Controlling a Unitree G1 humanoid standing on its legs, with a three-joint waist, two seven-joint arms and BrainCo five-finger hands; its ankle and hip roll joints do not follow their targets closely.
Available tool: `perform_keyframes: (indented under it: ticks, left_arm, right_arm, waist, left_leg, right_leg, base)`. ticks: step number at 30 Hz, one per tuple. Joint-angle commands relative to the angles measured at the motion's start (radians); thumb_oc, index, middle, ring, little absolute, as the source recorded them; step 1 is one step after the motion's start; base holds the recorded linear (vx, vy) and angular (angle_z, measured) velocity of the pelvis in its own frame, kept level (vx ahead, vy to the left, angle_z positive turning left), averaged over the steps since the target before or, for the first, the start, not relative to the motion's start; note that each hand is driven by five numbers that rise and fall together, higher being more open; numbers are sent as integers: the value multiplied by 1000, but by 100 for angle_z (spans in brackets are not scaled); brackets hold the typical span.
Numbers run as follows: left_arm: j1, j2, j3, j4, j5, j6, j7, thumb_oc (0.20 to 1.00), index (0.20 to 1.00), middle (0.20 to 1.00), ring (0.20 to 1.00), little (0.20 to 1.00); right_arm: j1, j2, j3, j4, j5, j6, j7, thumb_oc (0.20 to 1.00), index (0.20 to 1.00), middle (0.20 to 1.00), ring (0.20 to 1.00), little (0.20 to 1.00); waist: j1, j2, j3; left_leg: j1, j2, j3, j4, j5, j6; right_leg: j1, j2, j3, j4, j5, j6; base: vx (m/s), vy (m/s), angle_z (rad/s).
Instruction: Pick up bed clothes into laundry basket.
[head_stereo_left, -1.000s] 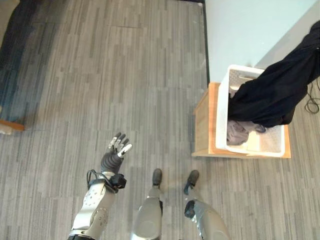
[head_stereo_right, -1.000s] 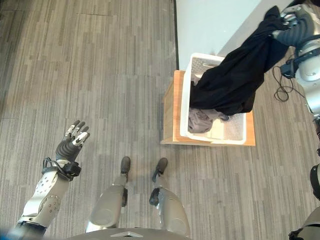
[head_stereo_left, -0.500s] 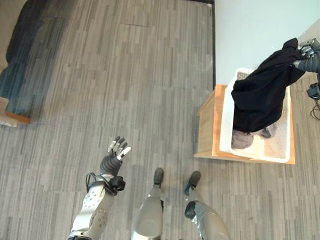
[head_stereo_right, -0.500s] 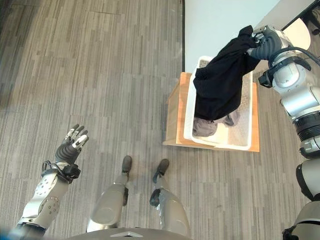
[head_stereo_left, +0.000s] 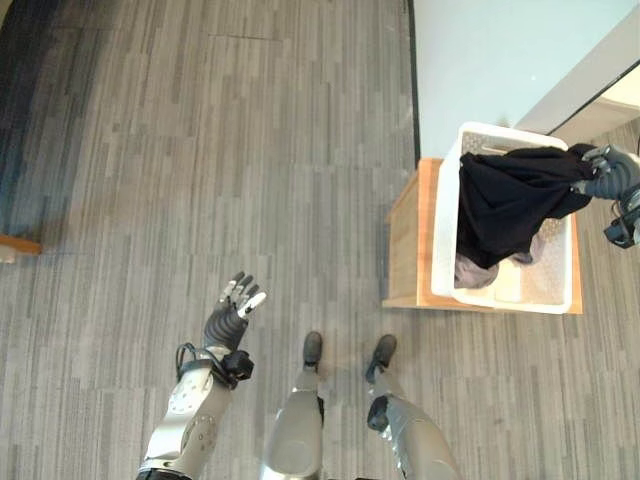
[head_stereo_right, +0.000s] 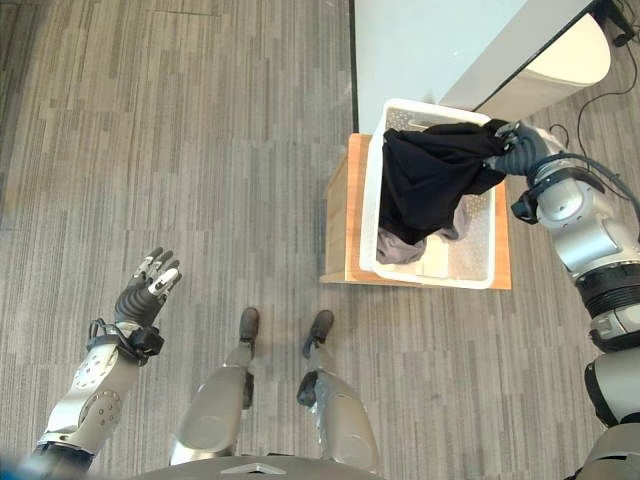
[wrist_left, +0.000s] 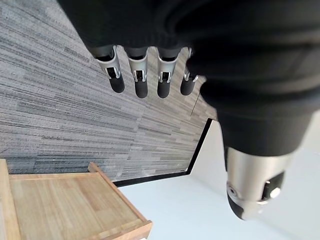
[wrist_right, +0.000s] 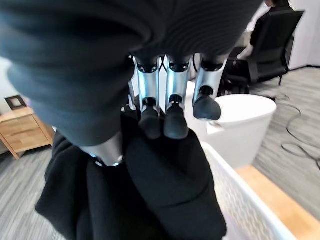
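A black garment (head_stereo_right: 432, 180) hangs from my right hand (head_stereo_right: 515, 147) into the white laundry basket (head_stereo_right: 440, 272). The hand is shut on the cloth at the basket's right rim; the right wrist view shows its fingers (wrist_right: 170, 112) curled into the dark cloth (wrist_right: 165, 190). A grey garment (head_stereo_right: 400, 248) lies in the basket under the black one. The basket stands on a low wooden stand (head_stereo_right: 338, 232). My left hand (head_stereo_right: 140, 295) is held out over the floor at the lower left, open and empty, its fingers (wrist_left: 140, 80) straight in the left wrist view.
A pale wall panel (head_stereo_right: 420, 50) rises behind the basket. A white round bin (wrist_right: 240, 120) and a black office chair (wrist_right: 275, 45) stand beyond the basket in the right wrist view. Wooden furniture (wrist_left: 65, 205) appears in the left wrist view. Grey plank floor (head_stereo_right: 200, 150) spreads to the left.
My right hand has come down with the black garment from high above the basket to its right rim, and more cloth now lies inside. The left hand has held still.
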Motion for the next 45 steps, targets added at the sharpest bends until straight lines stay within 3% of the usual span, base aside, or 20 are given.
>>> perform_keyframes:
  ticks: [1, 13, 19, 29, 33, 34, 35, 36, 37, 38, 39, 45]
  left_arm:
    - [8, 66, 27, -76, -19, -26, -23, 1000, 1000, 1000, 1000, 1000]
    - [9, 80, 39, -86, -25, -25, -33, 1000, 1000, 1000, 1000, 1000]
    - [6, 81, 40, -85, -23, -27, -33, 1000, 1000, 1000, 1000, 1000]
    - [-12, 79, 56, -59, -28, -27, -23, 1000, 1000, 1000, 1000, 1000]
    - [-8, 39, 89, -40, -17, -22, -15, 1000, 1000, 1000, 1000, 1000]
    - [-9, 29, 92, -34, -14, -23, -18, 1000, 1000, 1000, 1000, 1000]
    - [-7, 13, 97, -33, -1, -23, -23, 1000, 1000, 1000, 1000, 1000]
    - [-8, 16, 93, -34, -1, -23, -22, 1000, 1000, 1000, 1000, 1000]
    - [-5, 7, 97, -32, 8, -21, -26, 1000, 1000, 1000, 1000, 1000]
    - [-6, 8, 103, -31, 25, -23, -28, 1000, 1000, 1000, 1000, 1000]
    - [-7, 7, 108, -19, 39, -25, -34, 1000, 1000, 1000, 1000, 1000]
    - [-9, 10, 101, -19, 38, -25, -34, 1000, 1000, 1000, 1000, 1000]
  right_arm:
    - [-138, -10, 101, 55, 16, 15, 62, 1000, 1000, 1000, 1000, 1000]
    - [-271, 20, 265, 72, 22, 35, 144, 1000, 1000, 1000, 1000, 1000]
    - [-284, 19, 271, 79, 29, 33, 143, 1000, 1000, 1000, 1000, 1000]
    - [-326, 28, 253, 106, 45, 47, 113, 1000, 1000, 1000, 1000, 1000]
    - [-90, 18, 28, -144, 26, 33, 84, 1000, 1000, 1000, 1000, 1000]
    - [10, 33, -58, -209, 66, 14, 82, 1000, 1000, 1000, 1000, 1000]
    - [171, 64, -203, -337, 144, -28, 86, 1000, 1000, 1000, 1000, 1000]
    - [186, 64, -217, -345, 142, -25, 87, 1000, 1000, 1000, 1000, 1000]
    - [278, 94, -285, -420, 180, -49, 96, 1000, 1000, 1000, 1000, 1000]
    - [393, 134, -371, -501, 207, -68, 107, 1000, 1000, 1000, 1000, 1000]
    - [496, 167, -434, -525, 222, -84, 114, 1000, 1000, 1000, 1000, 1000]
    - [513, 168, -449, -534, 221, -82, 116, 1000, 1000, 1000, 1000, 1000]
  waist:
    - [18, -7, 14]
    - [15, -21, 10]
    - [14, -22, 9]
    - [16, -28, -53]
    - [8, 13, -89]
    - [2, 28, -95]
    - [-21, 66, -96]
    - [-18, 63, -98]
    - [-31, 83, -99]
    - [-43, 100, -104]
    - [-66, 110, -117]
    - [-62, 109, -121]
  left_leg:
    - [5, 9, -97, 0, -46, -10]
    - [8, 7, -91, 0, -50, -10]
    - [10, 8, -90, 0, -51, -10]
    - [85, -14, -84, 0, -89, 5]
    - [194, -25, -106, 1, -123, 29]
    - [222, -31, -124, 2, -128, 37]
    - [265, -40, -180, 9, -137, 57]
    - [261, -42, -181, 9, -133, 57]
    - [276, -43, -212, 15, -134, 65]
    - [282, -46, -250, 21, -127, 69]
    - [290, -50, -288, 27, -131, 68]
    - [285, -50, -291, 28, -128, 68]
  right_leg:
    - [47, -52, 18, 12, -50, 95]
    - [47, -52, 25, 12, -44, 97]
    - [47, -52, 27, 12, -44, 98]
    - [126, -71, 28, 17, -52, 108]
    - [177, -105, 39, 172, -104, 119]
    - [180, -119, 46, 231, -98, 123]
    - [157, -143, 92, 367, -61, 126]
    - [154, -145, 91, 365, -58, 126]
    - [144, -147, 130, 440, -47, 123]
    - [121, -123, 185, 497, -50, 115]
    - [123, -71, 245, 513, -100, 106]
    - [121, -72, 242, 510, -96, 105]
  base:
    - [0, 0, 0]
    - [0, 0, 0]
    - [0, 0, 0]
    - [36, 24, 0]
    - [150, 98, 5]
    - [204, 141, 32]
    - [148, 109, 43]
    - [122, 80, 80]
    - [69, 16, 91]
    - [162, -21, 107]
    - [117, -26, 116]
    - [75, -79, 73]
